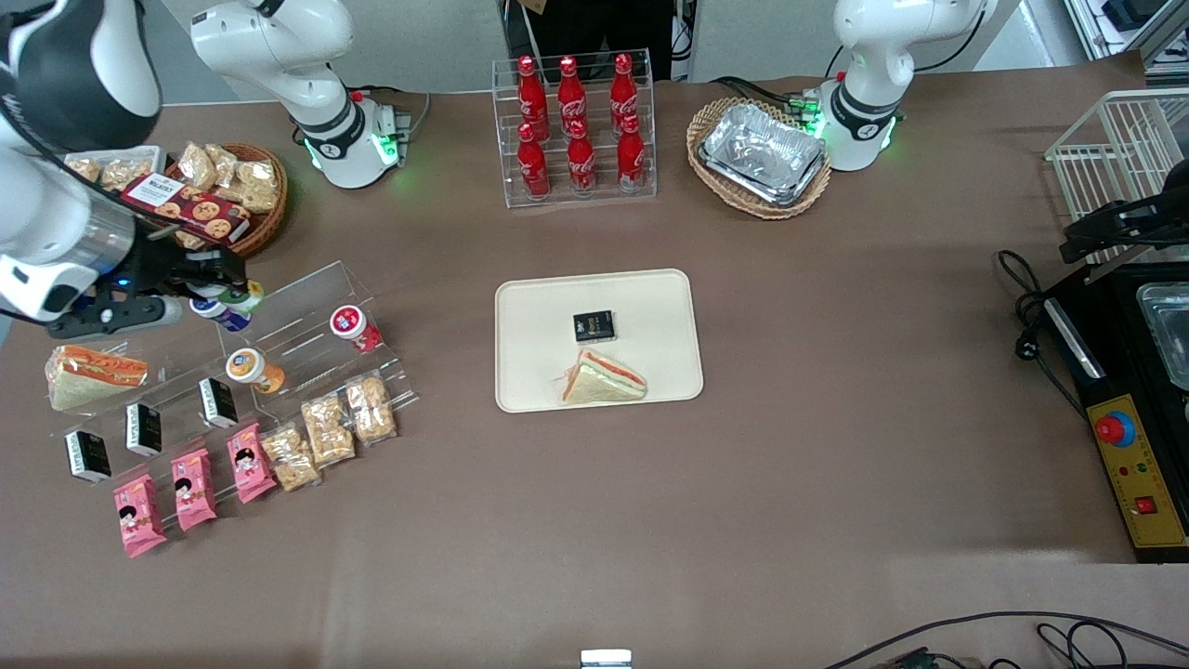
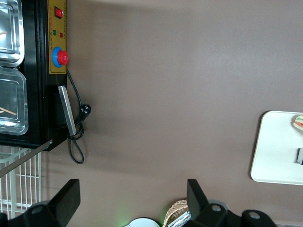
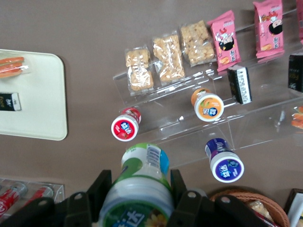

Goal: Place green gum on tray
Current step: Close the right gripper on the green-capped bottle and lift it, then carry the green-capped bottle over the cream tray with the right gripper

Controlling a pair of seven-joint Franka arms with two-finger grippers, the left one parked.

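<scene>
A brown desk (image 1: 836,390) fills my screens, with stock laid out toward the working arm's end. From here I count six red cola bottles (image 1: 576,125) in a clear rack (image 1: 578,190), three pink snack packets (image 1: 193,489), three clear bags of biscuits (image 1: 327,430), and three small black boxes (image 1: 143,428) on the stepped acrylic stand (image 1: 307,307). On that stand I also see three gum bottles lying loose: a red one (image 3: 125,125), an orange one (image 3: 207,103) and a blue one (image 3: 223,160).

The tool (image 3: 137,201) hangs above the upper steps of the stand, and in the wrist picture I see its two dark fingers (image 3: 101,189) pressed against either side of the green gum (image 3: 139,189), the bottle clamped between them and lifted clear of the shelf, above the red and blue bottles. In the front view the tool (image 1: 218,279) sits near the wicker basket (image 1: 269,218) of cookie packs.

The tray (image 1: 539,307) lies in the middle of the desk, well apart from the tool. It holds two things: one small black box (image 1: 594,325) and one wrapped triangular sandwich (image 1: 602,379) nearer the front camera. A second sandwich (image 1: 95,373) rests on the stand. Another wicker basket (image 1: 720,190) toward the parked arm's end holds stacked foil trays (image 1: 764,153).
</scene>
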